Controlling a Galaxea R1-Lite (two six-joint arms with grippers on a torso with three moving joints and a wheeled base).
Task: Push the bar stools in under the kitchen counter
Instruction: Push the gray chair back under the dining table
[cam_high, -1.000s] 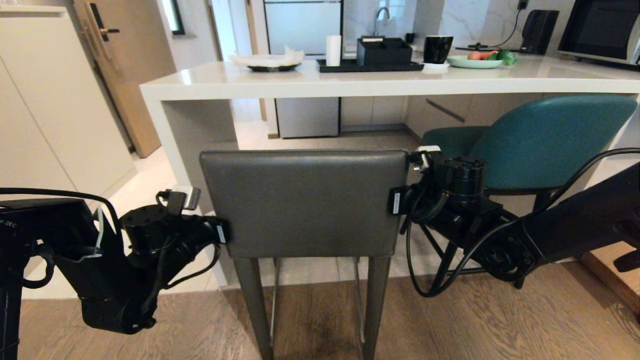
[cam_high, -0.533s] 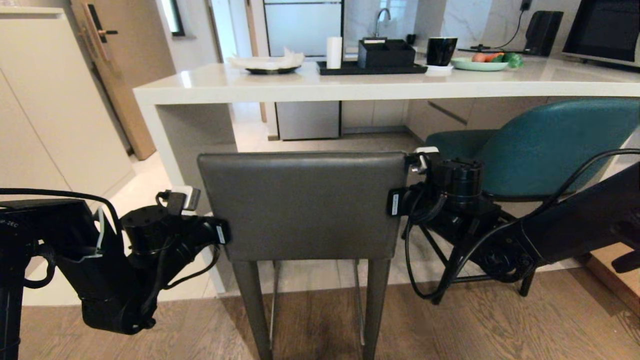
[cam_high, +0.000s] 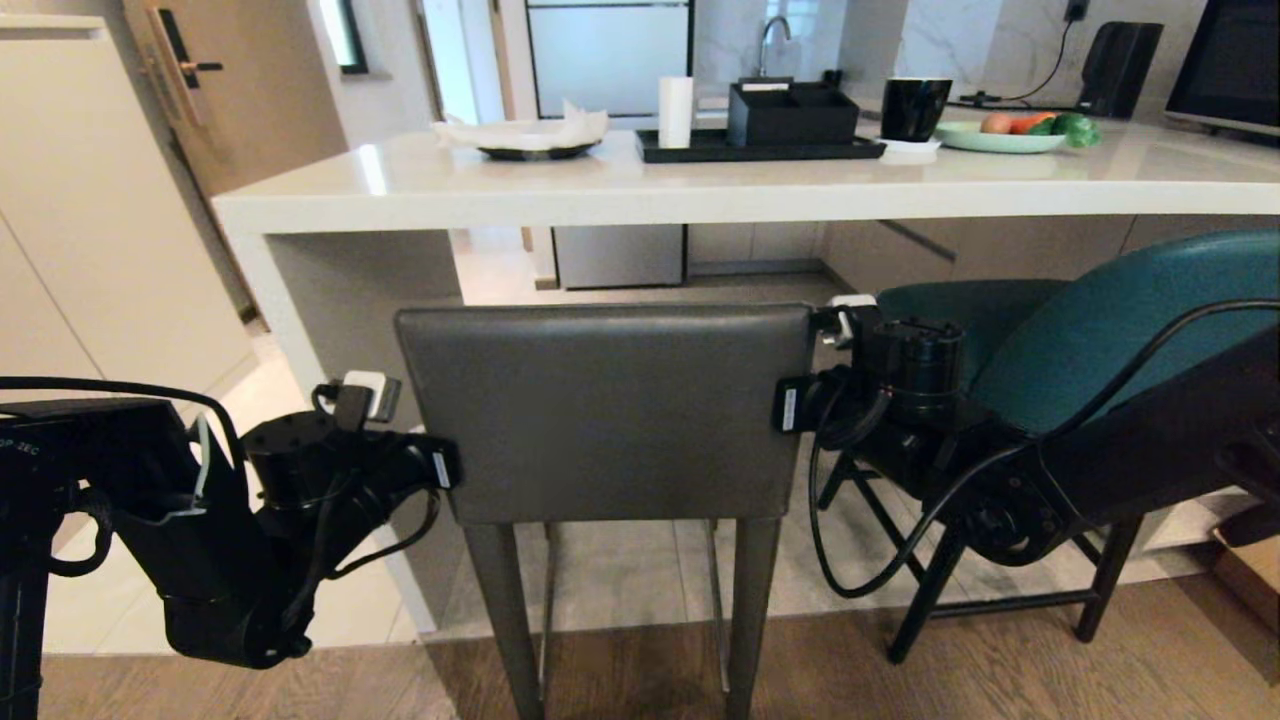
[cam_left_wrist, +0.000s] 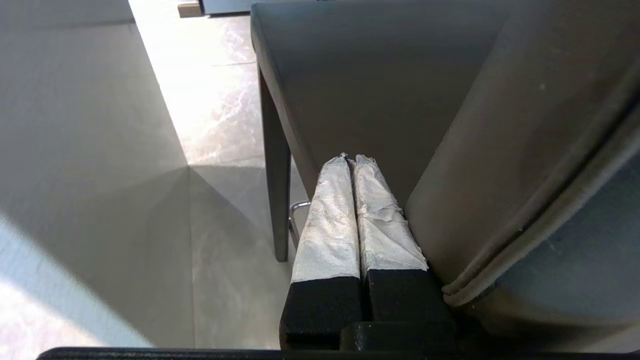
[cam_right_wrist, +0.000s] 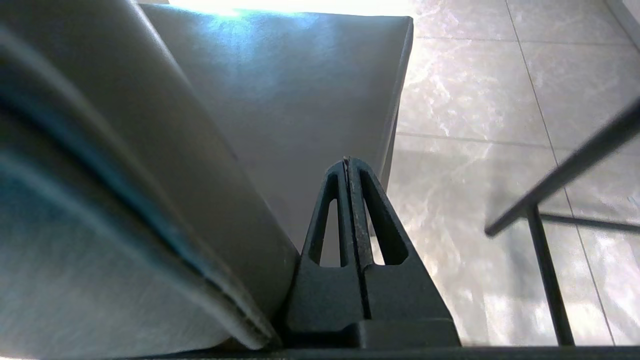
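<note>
Kitchen floor is changing from wood to tile just short of the table (cam_high: 700, 190). Grey stool (cam_high: 610, 410) is standing dead ahead, its seat facing the gap under the slab, its back toward the robot. Left tool (cam_left_wrist: 350, 161) and right tool (cam_right_wrist: 347, 161) (both pressed together, gripping nothing) are bracketing the backrest edges, equally near. Teal stool (cam_high: 1110, 320) is waiting on the right, seat partly under.

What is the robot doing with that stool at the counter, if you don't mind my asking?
It is working on the grey bar stool. The left gripper and the right gripper, both shut, sit against opposite sides of its backrest. The stool faces the kitchen counter, not tucked under yet. The teal stool stands to the right.
</note>
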